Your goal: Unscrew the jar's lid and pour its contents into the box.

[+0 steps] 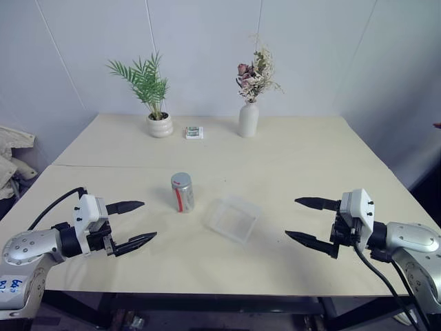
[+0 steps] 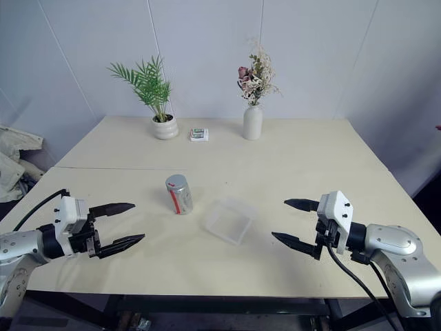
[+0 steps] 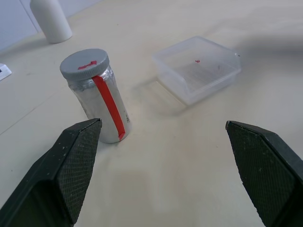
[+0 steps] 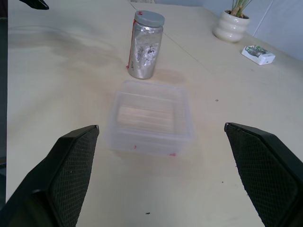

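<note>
Clearly we hold both grippers, left (image 1: 136,221) and right (image 1: 308,221), spread and empty, flanking the work. Between them the jar (image 1: 182,192) stands capped beside the box (image 1: 233,218), likely easing the pour.

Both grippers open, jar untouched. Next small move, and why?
Probably bring the left gripper in around the jar body to steady it. The jar stands upright with its lid on, nearer the left arm; the box beside it waits, and the right gripper is free for the lid.
</note>
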Tool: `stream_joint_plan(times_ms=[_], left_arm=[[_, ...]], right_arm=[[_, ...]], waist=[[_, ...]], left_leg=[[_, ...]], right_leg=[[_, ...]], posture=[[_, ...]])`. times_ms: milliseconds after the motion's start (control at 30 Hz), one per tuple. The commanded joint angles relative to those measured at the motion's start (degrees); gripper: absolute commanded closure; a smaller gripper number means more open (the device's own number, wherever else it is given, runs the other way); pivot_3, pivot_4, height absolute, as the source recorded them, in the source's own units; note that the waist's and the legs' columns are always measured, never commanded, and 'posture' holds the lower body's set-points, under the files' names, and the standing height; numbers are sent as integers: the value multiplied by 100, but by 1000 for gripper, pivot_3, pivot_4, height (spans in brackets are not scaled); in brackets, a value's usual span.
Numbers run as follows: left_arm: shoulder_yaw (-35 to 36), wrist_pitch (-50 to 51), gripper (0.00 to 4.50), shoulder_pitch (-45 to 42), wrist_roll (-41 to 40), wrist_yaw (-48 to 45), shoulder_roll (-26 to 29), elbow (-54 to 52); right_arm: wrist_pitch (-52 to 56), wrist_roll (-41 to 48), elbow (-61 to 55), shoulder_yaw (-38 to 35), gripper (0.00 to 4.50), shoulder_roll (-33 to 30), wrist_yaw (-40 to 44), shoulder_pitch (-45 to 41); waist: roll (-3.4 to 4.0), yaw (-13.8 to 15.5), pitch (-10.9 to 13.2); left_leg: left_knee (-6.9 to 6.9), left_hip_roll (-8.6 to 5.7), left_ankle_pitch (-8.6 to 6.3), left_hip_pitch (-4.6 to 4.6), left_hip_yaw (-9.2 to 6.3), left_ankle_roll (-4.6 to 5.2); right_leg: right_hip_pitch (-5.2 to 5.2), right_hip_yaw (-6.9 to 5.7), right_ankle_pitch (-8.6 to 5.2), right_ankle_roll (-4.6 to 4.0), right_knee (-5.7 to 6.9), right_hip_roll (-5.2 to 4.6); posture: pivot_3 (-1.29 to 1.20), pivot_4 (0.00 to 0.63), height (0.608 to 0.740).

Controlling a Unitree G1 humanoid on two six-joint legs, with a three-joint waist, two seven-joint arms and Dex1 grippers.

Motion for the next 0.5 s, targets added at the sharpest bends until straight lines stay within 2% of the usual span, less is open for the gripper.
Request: stream_joint_plan(times_ms=[33, 133, 233, 400, 500], left_arm=[[87, -52, 24, -11, -19, 62, 25, -142], [182, -57, 24, 142, 22, 181, 14, -218], [305, 100, 24, 478, 32, 737, -272, -496], [12, 176, 24, 606, 344, 1715, -991, -781], [-522, 192, 24, 254, 798, 2636, -1746, -733]], right_arm=[[-122, 43, -60, -107, 0, -64, 61, -90], [-298, -30, 97, 63, 0, 36, 167, -244], [-191, 90, 120, 222, 0, 192, 125, -553], [-97, 136, 160, 463, 0, 454, 81, -945], [-135, 73, 233, 739, 0, 692, 80, -1339]], waist=[[0, 0, 0], [0, -9, 0], [0, -51, 0], [-1, -7, 0], [0, 18, 0]], left_leg=[[0, 0, 0, 0, 0, 0], [0, 0, 0, 0, 1, 0], [0, 5, -1, 3, 5, 1], [6, 8, -1, 2, 2, 1], [16, 5, -1, 1, 4, 1]], right_leg=[[0, 0, 0, 0, 0, 0], [0, 1, 0, 1, 0, 0], [0, 6, 2, 1, -1, 0], [0, 4, 6, 4, 1, 5], [3, 7, 13, 10, -1, 6]], posture=[[0, 150, 740], [0, 150, 740], [0, 150, 740], [0, 150, 740], [0, 150, 740]])
